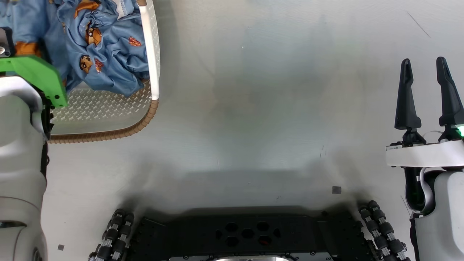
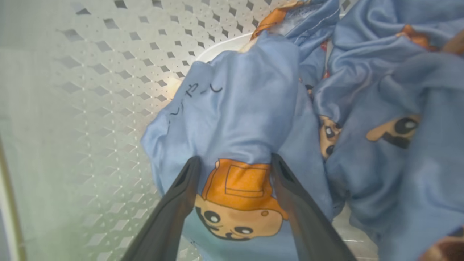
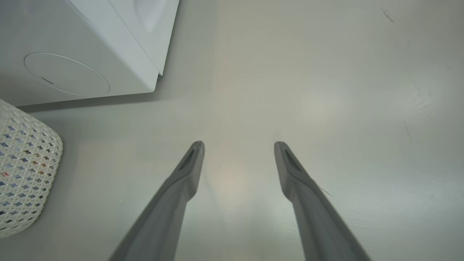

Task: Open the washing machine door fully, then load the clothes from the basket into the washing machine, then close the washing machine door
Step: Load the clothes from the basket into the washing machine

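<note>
Pale grey floor [image 1: 253, 108] spreads out ahead of my dark base [image 1: 246, 232], scuffed here and there. The basket [image 1: 108, 112] stands on it to my front left, with its brown rim nearest me and a white handle along its right side. The clothes [image 1: 108, 54] lie heaped inside, blue cloth with orange and brown cartoon faces. They are piled toward the far side, so the perforated bottom by the near rim is bare.

My left forearm, with its green bracket [image 1: 36, 76], reaches over the basket's left part. In my left wrist view, my left gripper [image 2: 235, 158] is down in the basket with its fingers spread wide. A fold of blue cloth printed with an orange-haired face lies between them. The fingers flank that fold and have not closed on it. White perforated wall shows to the left of the cloth.

My right gripper [image 1: 423, 61] hangs over bare floor at my right, well apart from the basket. Its fingers are wide apart and hold nothing. From its wrist I see a lower corner of the washing machine [image 3: 72, 54], white with a round cover plate. The basket's rounded corner is on the floor near it, not touching.
</note>
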Tool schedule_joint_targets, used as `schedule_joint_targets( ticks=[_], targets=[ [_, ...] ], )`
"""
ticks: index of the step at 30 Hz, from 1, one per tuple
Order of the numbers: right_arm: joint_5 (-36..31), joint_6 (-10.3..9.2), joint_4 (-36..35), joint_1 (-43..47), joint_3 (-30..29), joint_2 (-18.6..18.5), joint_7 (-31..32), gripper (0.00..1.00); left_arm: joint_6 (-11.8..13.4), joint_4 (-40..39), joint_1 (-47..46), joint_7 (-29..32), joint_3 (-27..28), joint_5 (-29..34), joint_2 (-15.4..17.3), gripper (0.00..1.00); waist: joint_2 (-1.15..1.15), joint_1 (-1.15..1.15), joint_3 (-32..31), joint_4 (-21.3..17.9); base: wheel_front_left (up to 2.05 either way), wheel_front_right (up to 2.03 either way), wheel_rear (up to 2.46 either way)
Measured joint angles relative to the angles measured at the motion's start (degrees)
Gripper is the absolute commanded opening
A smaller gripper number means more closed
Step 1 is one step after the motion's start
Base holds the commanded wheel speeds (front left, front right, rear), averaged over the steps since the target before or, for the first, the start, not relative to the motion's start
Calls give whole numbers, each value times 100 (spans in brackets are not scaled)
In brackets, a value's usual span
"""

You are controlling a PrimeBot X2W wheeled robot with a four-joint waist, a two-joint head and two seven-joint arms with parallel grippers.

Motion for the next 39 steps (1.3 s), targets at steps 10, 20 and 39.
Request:
schedule_joint_targets(
  ticks=[10,20,39],
  targets=[
    [37,0,-3,-3,109,15,0,100,-43,304,-110,123,9,34,245,20,0,0,18,-89,0,0,0],
    [42,0,-1,-138,160,24,0,100,-223,425,-128,42,44,-13,289,0,0,0,-15,-186,0,0,0],
    [90,0,243,-348,186,27,0,100,-449,490,-59,-475,123,-182,69,0,0,0,-649,-149,0,0,0]
  ],
)
